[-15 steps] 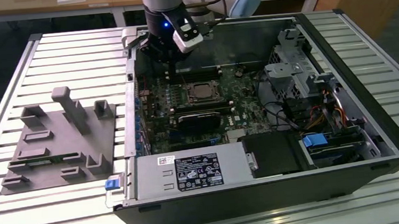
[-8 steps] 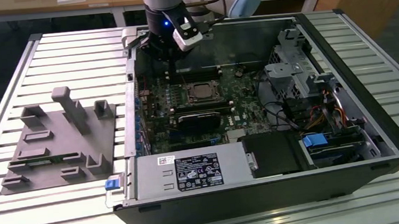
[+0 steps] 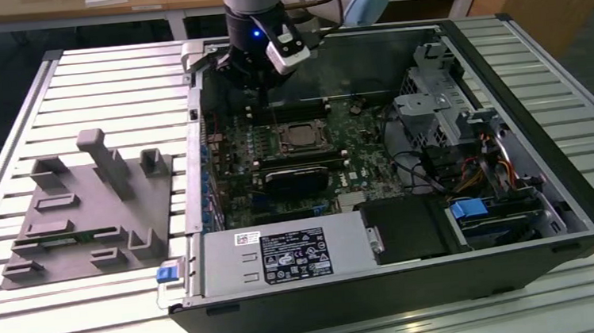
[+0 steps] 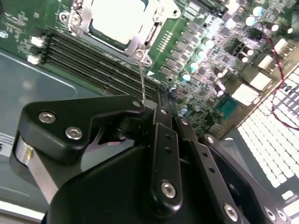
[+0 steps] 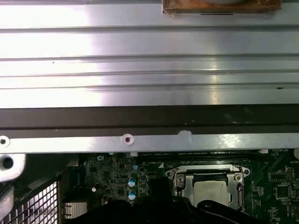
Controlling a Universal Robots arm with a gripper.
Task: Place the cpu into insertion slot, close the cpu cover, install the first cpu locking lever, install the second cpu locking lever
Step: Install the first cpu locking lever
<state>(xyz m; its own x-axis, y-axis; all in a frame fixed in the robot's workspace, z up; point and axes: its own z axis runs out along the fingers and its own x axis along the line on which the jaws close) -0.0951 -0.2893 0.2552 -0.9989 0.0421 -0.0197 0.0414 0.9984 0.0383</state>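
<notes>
cpu (image 4: 117, 17) seated, cpu cover (image 4: 134, 45) down; end effector (image 4: 150, 101) clamped on a locking lever (image 4: 141, 79); thin wire wants steady pinch.

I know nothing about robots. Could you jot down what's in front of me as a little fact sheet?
Setting: open computer case on a slatted metal table
cpu: sitting in the cover's window
cpu cover: lying flat around the cpu
gripper: fingers together, at the end of a thin locking lever
Beside the case: grey parts tray
</notes>
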